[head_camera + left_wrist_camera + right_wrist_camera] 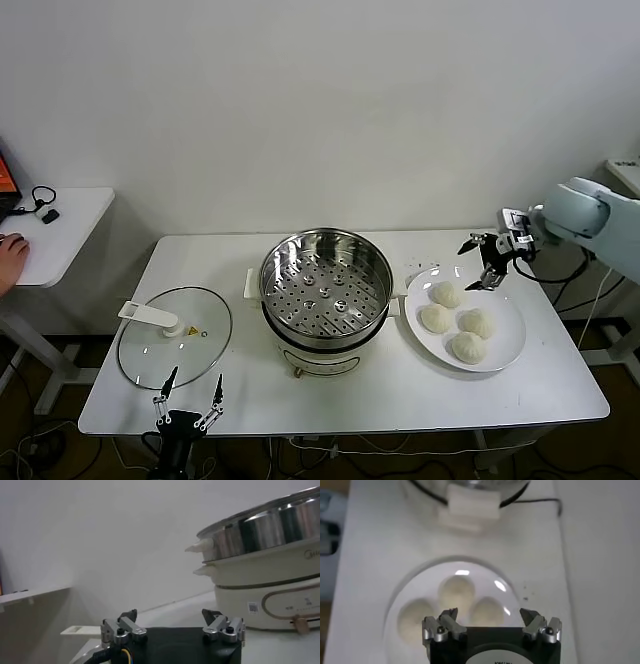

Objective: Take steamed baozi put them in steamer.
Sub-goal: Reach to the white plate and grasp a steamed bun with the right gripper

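Note:
Several off-white pleated baozi (446, 294) lie on a round white plate (508, 345) at the right of the table. The shiny steel steamer (325, 290), with its perforated tray bare, stands in the middle on a white base. My right gripper (483, 262) hovers open above the plate's far edge, holding nothing. In the right wrist view, three baozi (457, 587) lie on the plate (427, 577) beyond the right gripper (489, 615). My left gripper (188, 395) waits open at the table's front left. In the left wrist view it (170, 616) faces the wall, with the steamer (265, 530) off to the right.
A flat glass lid (175, 350) with a white handle lies left of the steamer. A small white side table (60, 225) at far left has a person's hand (10, 255) on it. Cables hang past the table's right edge.

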Controlling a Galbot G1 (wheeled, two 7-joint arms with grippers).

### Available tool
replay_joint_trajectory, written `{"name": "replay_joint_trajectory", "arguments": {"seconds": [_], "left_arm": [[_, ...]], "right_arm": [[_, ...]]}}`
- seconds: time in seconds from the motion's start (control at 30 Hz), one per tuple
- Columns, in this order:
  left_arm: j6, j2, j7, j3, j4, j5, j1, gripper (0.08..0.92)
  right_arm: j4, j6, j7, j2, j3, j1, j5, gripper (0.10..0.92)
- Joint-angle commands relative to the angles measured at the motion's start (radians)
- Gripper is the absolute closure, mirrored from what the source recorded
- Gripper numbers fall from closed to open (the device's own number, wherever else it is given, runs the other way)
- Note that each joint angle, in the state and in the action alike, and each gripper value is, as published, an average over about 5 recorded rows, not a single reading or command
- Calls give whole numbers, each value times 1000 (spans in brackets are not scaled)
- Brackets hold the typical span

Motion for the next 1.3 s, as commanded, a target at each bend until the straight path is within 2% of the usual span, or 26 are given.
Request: {"name": "replay_joint_trajectory", "arguments": {"seconds": [0.03,0.23,0.53,0.87,1.3], "left_arm": [[-1,-2,0,-1,3,0,-1,177],[-5,1,1,-8,13,0,-2,177],[-5,4,6,-20,25,-1,-5,177],[-4,4,9,-25,40,0,-11,177],[-5,3,12,-29,57,17,-16,177]], "right_arm": [[-195,86,-106,158,-178,84,-14,203],[-308,74,-97,227,-26,-72,-28,203],[-383,60,-83,280,85,-226,-76,203],[-502,83,-68,330,191,-326,-187,203],[-599,88,-24,372,303,-399,-228,203]]}}
